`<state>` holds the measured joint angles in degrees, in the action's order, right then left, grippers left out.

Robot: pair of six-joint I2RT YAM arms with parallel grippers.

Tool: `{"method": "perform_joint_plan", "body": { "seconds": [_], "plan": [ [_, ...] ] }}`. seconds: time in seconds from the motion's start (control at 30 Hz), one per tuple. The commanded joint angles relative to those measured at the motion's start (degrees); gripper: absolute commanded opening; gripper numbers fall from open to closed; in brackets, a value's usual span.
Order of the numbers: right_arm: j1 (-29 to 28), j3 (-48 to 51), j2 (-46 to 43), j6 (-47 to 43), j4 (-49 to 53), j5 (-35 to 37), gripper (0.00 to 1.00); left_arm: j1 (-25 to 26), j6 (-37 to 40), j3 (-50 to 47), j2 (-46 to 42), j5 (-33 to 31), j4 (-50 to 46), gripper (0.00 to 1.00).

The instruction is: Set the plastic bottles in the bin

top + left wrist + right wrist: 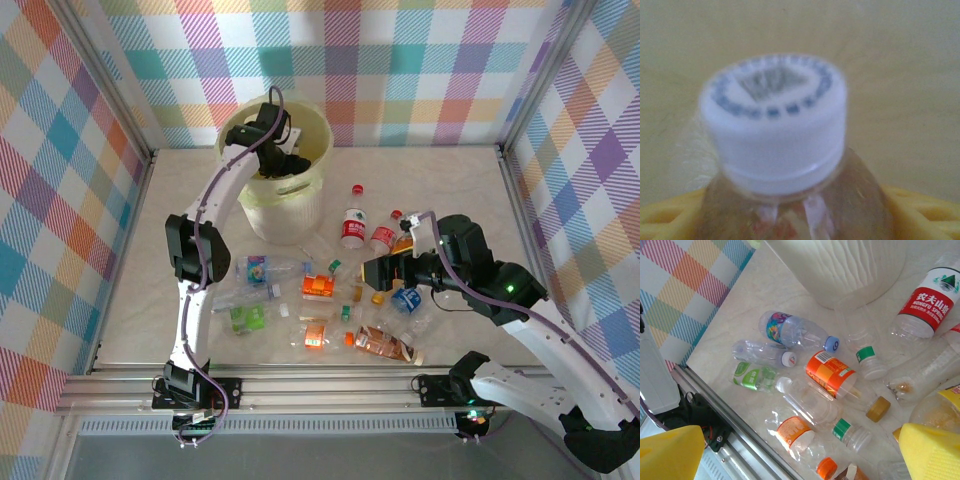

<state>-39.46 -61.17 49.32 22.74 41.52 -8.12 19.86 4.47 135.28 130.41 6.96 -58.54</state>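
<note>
Reaching the left pincer [790, 200] down into the large round pale yellow plastic bin [243, 128], which is standing at the far side of the pale marbled bench [130, 320]. Showing, between its yellow fingers [917, 212], a small clear plastic bottle with a white cap printed in blue [772, 125], neck pointing at the wrist camera, against the bin's pale inner wall. Failing to tell from that blurred close view whether squeezing this bottle or merely flanking it.

Hovering the right pincer [800, 440] above the scattered bottles near the middle of the bench, fingers spread wide and gripping nothing.

Looking down from the right wrist on loose plastic bottles lying on the bench in front of the bin:
- a clear bottle with a blue patterned label and a blue cap [795, 330]
- just beside it, a bare clear bottle with a white cap [765, 352]
- near those, a crushed bottle with a green label [754, 376]
- in the middle, a bottle with an orange label [832, 372]
- closer to the grey metal rail [320, 385], a flattened bottle with an orange-and-white label [792, 432]
- near the bin's wall, a red-labelled bottle with white lettering [930, 302]
</note>
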Motion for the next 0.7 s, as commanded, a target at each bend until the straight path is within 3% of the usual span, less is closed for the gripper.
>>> {"method": "perform_joint_plan", "body": {
  "seconds": [0.0,0.67],
  "plan": [
    [-0.4,0.2,-1.4,1.3,1.1,1.3,1.00,0.3,0.2,2.3,-0.7,1.1,-1.2,0.79],
    [-0.4,1.2,-3.0,2.0,1.2,1.5,1.00,0.3,-1.5,2.5,-8.2,1.0,0.7,1.00]
  ]
}}
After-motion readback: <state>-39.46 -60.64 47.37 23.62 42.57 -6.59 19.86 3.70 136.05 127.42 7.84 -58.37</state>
